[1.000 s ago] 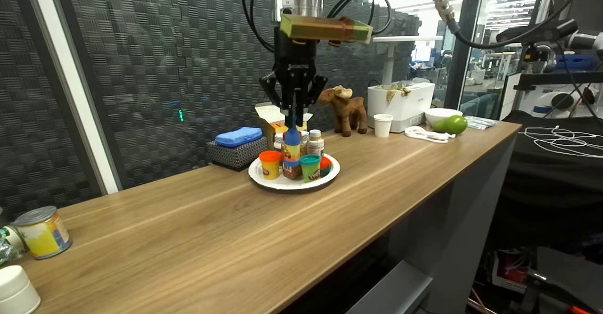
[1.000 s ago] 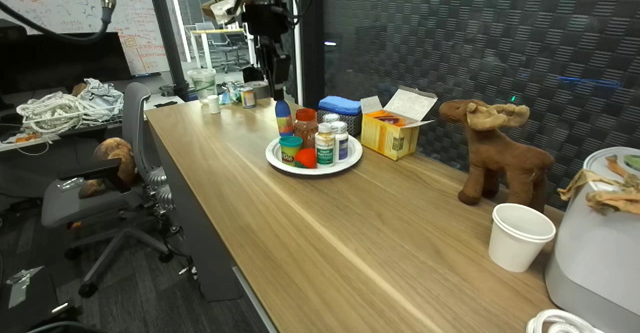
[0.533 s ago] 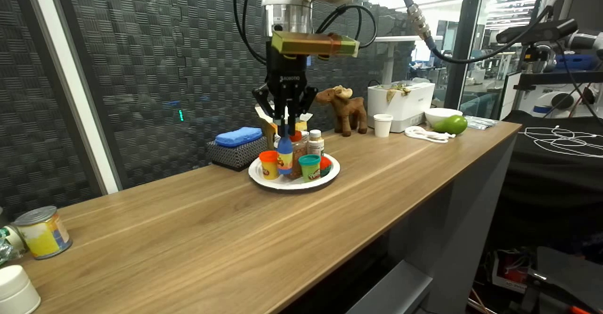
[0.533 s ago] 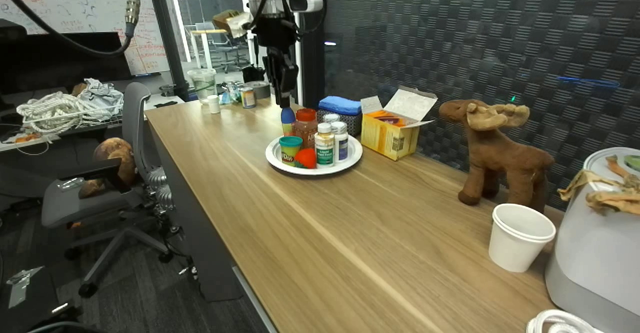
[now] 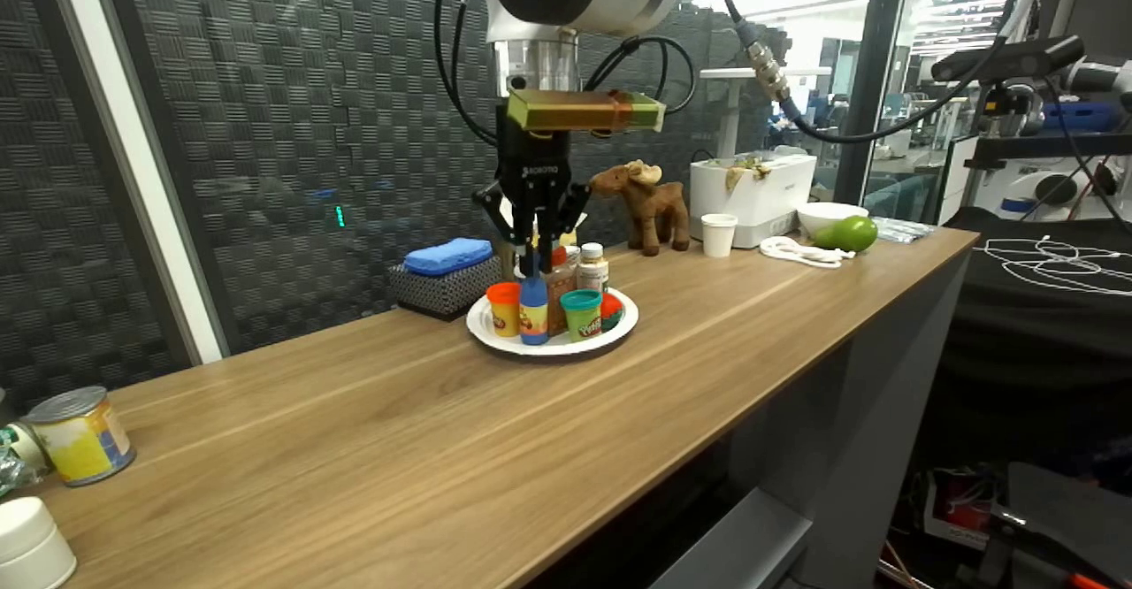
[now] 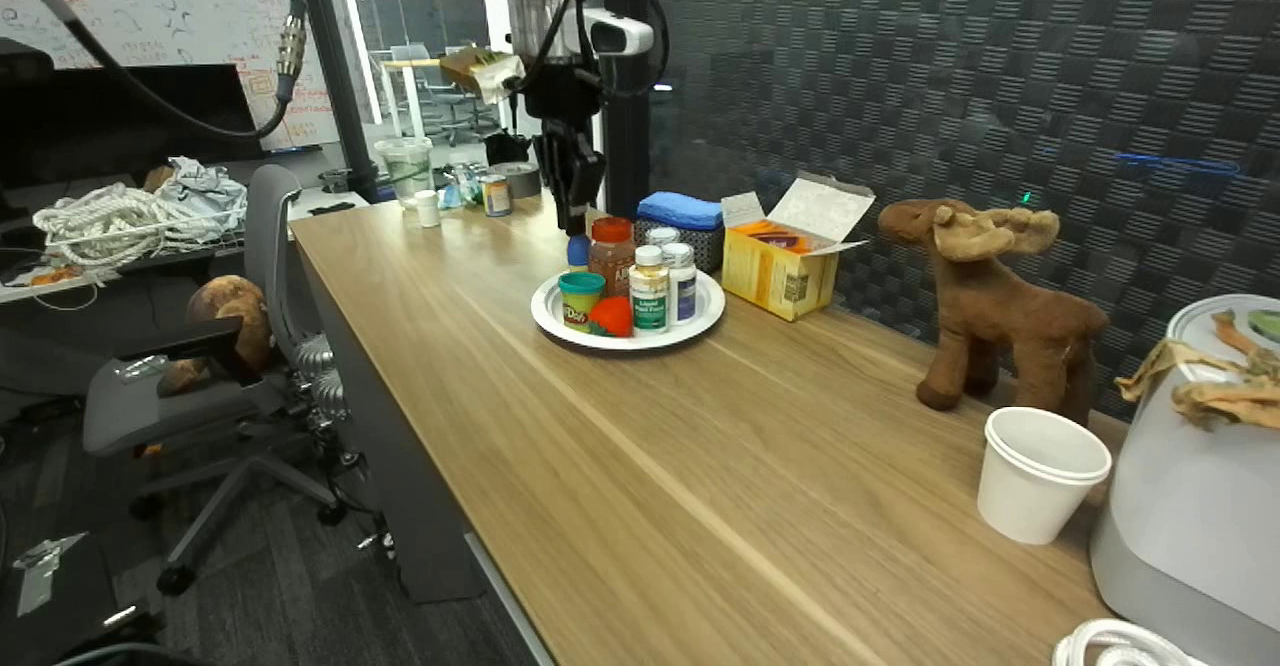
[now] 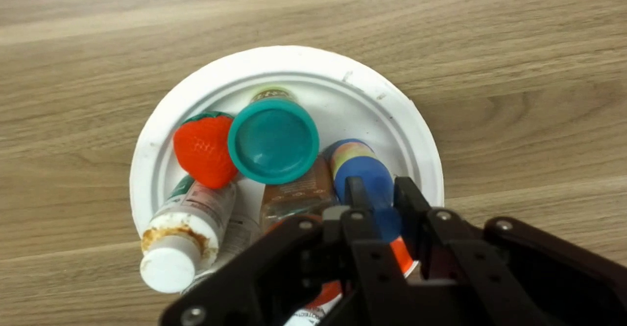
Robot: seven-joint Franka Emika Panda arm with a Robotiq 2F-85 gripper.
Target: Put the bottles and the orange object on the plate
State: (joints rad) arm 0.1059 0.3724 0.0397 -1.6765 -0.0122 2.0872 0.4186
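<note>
The white plate (image 5: 624,324) holds several items. My gripper (image 5: 536,263) is shut on the top of a blue bottle (image 5: 533,319). The bottle is upright over the plate, its base at or very near the surface; I cannot tell if it touches. In the wrist view the fingers (image 7: 379,184) lie on both sides of the blue bottle (image 7: 365,169). Also on the plate are a brown jar with red lid (image 6: 611,256), white bottles (image 6: 650,296), a teal-lidded tub (image 7: 273,140), an orange-red strawberry (image 7: 203,152) and a yellow tub with orange lid (image 5: 505,310).
Behind the plate stand a dark box with a blue cloth (image 5: 447,256) and an open yellow box (image 6: 785,266). A toy moose (image 5: 653,204), a paper cup (image 5: 718,235) and a white planter (image 5: 752,195) stand farther along. A can (image 5: 81,437) stands at the other end.
My gripper has come down and a little sideways with the blue bottle in it. The bottle is now lower, between the orange-lidded tub and the brown jar.
</note>
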